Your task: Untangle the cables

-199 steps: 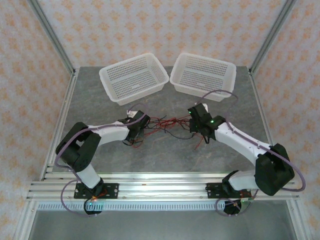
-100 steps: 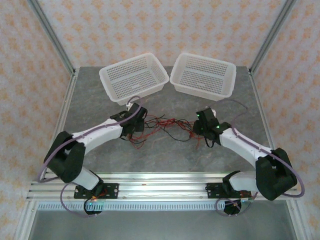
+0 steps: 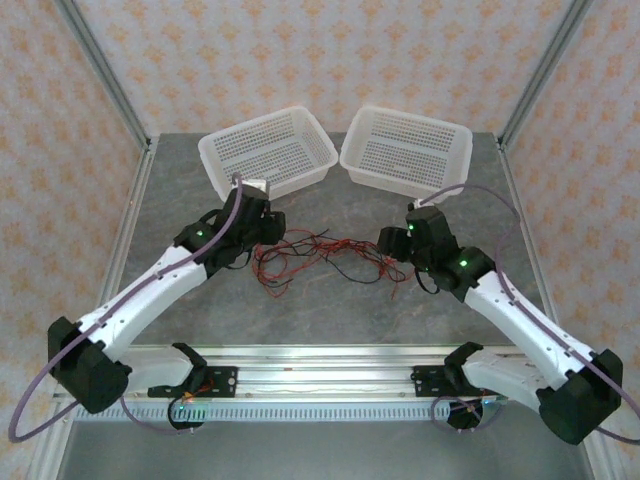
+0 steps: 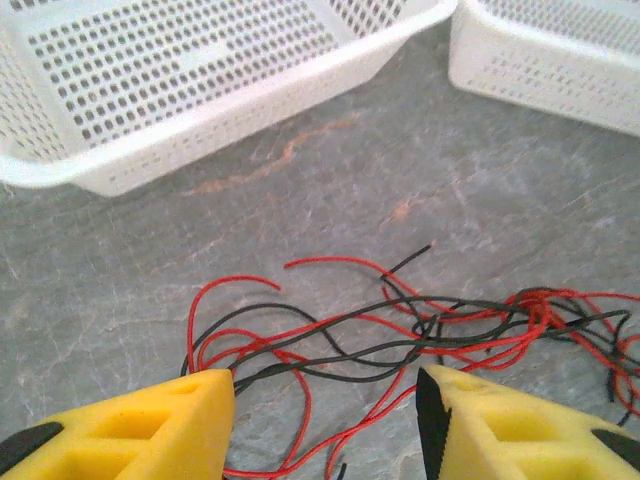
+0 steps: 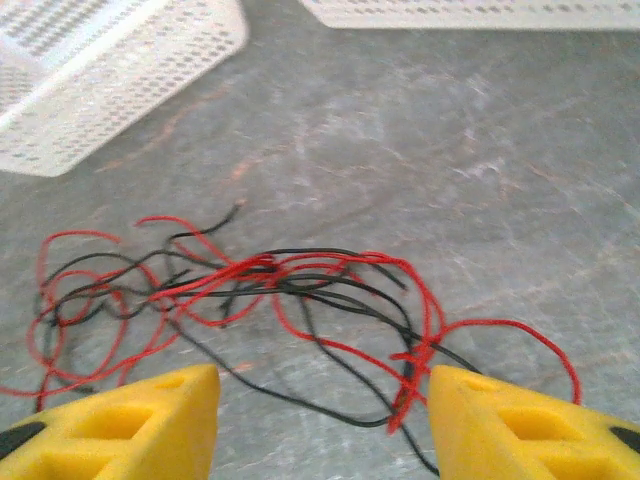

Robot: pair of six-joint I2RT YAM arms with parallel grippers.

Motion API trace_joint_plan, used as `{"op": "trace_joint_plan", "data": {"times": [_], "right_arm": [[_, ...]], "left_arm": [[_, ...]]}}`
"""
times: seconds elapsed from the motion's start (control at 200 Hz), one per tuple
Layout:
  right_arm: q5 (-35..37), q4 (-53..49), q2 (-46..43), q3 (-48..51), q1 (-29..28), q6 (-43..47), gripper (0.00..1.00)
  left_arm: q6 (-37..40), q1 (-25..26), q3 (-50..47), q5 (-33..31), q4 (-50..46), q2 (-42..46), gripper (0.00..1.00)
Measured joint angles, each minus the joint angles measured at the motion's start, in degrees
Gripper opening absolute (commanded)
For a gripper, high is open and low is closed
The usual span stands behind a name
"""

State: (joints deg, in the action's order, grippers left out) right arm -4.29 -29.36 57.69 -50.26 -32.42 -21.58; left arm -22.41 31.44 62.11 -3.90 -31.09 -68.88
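Top external: the cables (image 3: 325,250) lie in one red-and-black tangle on the counter (image 3: 330,310), between my two arms and just near of the left basket (image 3: 280,180) and right basket (image 3: 400,175). The left end effector (image 3: 264,238) hangs over the tangle's left end and the right end effector (image 3: 392,246) over its right end. I judge the step in hand to be picking a grip at each end, so the knot can be drawn apart sideways.

Left wrist: the left end effector (image 4: 325,430) has its jaws apart, with nothing clamped. Red loops and a black strand of the cables (image 4: 400,330) run across the gap on the counter, thickening into a knot off to the right. I'd come down on one outer red loop alone. Pinching several strands together would only tighten things. The loose black tip at the far side looks like a cleaner alternative.

Right wrist: the right end effector (image 5: 325,420) also has its jaws apart and is empty. The cables (image 5: 270,285) cross most densely at centre, and a single red loop trails out to the right. I'd take that loop, well clear of the crossing, then pull slowly right while the left side anchors. I'd keep low so the thin wire doesn't slip out of the pads, and stop if the whole bundle drags along.
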Motion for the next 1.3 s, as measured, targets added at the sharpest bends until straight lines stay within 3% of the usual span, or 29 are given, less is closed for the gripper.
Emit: {"op": "trace_joint_plan", "data": {"times": [0.2, 0.49, 0.741, 1.051, 1.156, 1.271, 1.301], "right_arm": [[-0.24, -2.01, 4.57, -5.4, -6.56, 4.13, 0.45], [-2.23, 1.92, 21.22, -7.23, -14.08, 8.5, 0.46], [-1.9, 8.74, 33.29, -7.21, -15.69, 13.86, 0.51], [3.52, 12.55, 41.97, -7.21, -15.69, 17.97, 0.5], [5.05, 13.57, 43.43, -7.21, -15.69, 18.84, 0.35], [5.86, 14.21, 44.39, -7.21, -15.69, 18.78, 0.01], [5.9, 14.27, 44.44, -7.21, -15.69, 18.97, 0.0]], "left_arm": [[-0.15, 0.0, -0.11, 0.37, 0.28, 4.11, 0.59], [-1.2, -1.64, -6.08, 3.43, 4.81, 10.51, 0.68], [-1.57, -2.36, -8.09, 6.91, 6.67, 12.39, 0.68], [-1.7, -2.6, -8.87, 8.04, 7.32, 13.27, 0.68], [-1.7, -2.73, -8.96, 8.04, 7.34, 13.27, 0.68], [-1.7, -2.73, -8.96, 8.11, 7.34, 13.27, 0.68], [-1.7, -2.73, -8.96, 8.13, 7.34, 13.27, 0.68]]}}
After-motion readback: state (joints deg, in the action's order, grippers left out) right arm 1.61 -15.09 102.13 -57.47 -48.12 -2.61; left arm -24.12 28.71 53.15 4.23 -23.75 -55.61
